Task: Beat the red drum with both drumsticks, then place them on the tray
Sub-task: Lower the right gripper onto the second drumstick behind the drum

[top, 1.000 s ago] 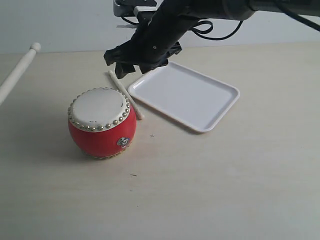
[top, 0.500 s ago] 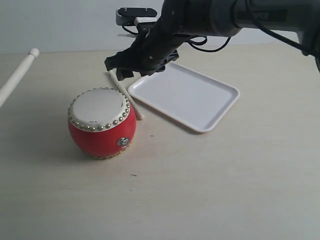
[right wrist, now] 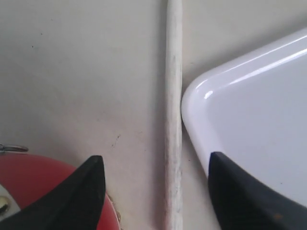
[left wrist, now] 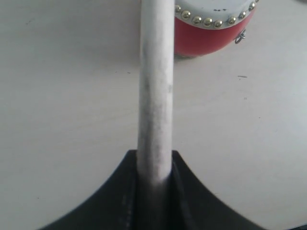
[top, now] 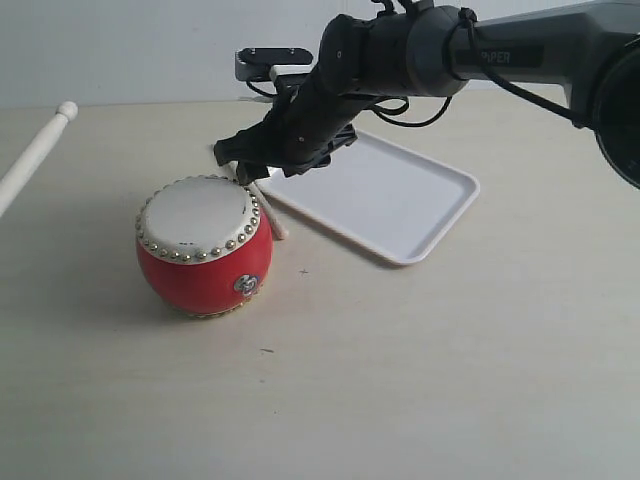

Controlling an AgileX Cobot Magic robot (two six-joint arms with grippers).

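Observation:
The red drum [top: 205, 250] with its studded cream top stands upright on the table. One drumstick [top: 270, 215] lies flat between the drum and the white tray [top: 400, 200]. My right gripper [top: 255, 168] hangs low over the far end of that stick. In the right wrist view its jaws [right wrist: 156, 157] are open, straddling the stick [right wrist: 173, 120], with the drum [right wrist: 38, 191] on one side and the tray [right wrist: 249, 120] on the other. My left gripper [left wrist: 154, 165] is shut on the other drumstick [left wrist: 156, 86], whose tip [top: 66, 108] shows at the far left, pointing toward the back of the table.
The tabletop is pale wood. The tray lies at an angle to the right of the drum, its near corner almost touching the lying stick. My right arm [top: 450, 50] reaches in from the upper right across the tray's far edge.
My right gripper has come down and slightly toward the drum, ending just above the lying drumstick. The held stick's tip at the left has dipped a little.

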